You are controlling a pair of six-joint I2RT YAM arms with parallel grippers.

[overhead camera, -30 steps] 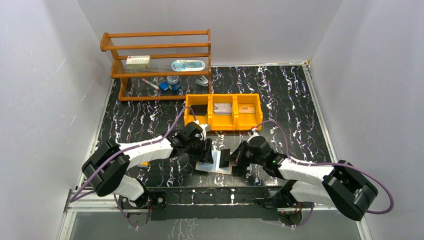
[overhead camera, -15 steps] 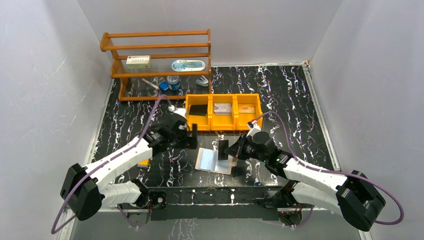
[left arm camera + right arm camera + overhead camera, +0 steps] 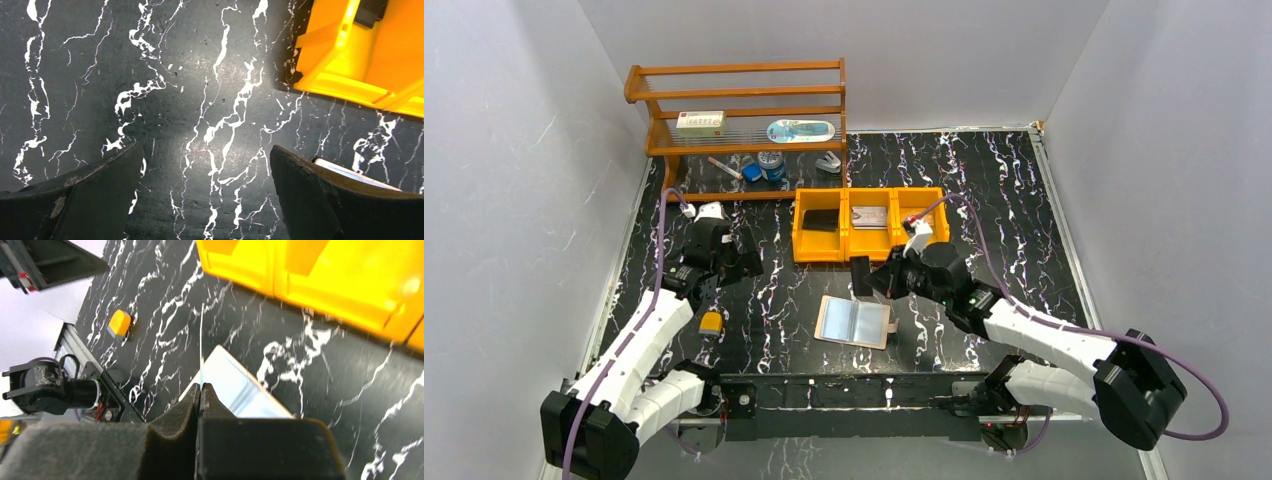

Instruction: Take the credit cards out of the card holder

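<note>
The tan card holder (image 3: 854, 321) lies spread open on the black marbled table, its shiny sleeves facing up; in the right wrist view it (image 3: 242, 390) shows just below the jaws. My right gripper (image 3: 876, 279) hovers between the holder and the orange tray, shut on a black credit card (image 3: 860, 277) that stands on edge. In the right wrist view that card (image 3: 201, 345) is a thin line rising from my right gripper (image 3: 201, 386). My left gripper (image 3: 746, 263) is well off to the left, open and empty (image 3: 205, 150) over bare table.
The orange three-compartment tray (image 3: 870, 250) holds a black card (image 3: 821, 218), a grey card (image 3: 870, 216) and a brownish card (image 3: 915, 215). A small orange object (image 3: 712, 322) lies left of the holder. A wooden rack (image 3: 739, 110) with small items stands at the back left.
My left gripper opened and pulled back to the left, away from the holder. My right gripper lifted the black card off the holder and carried it toward the tray.
</note>
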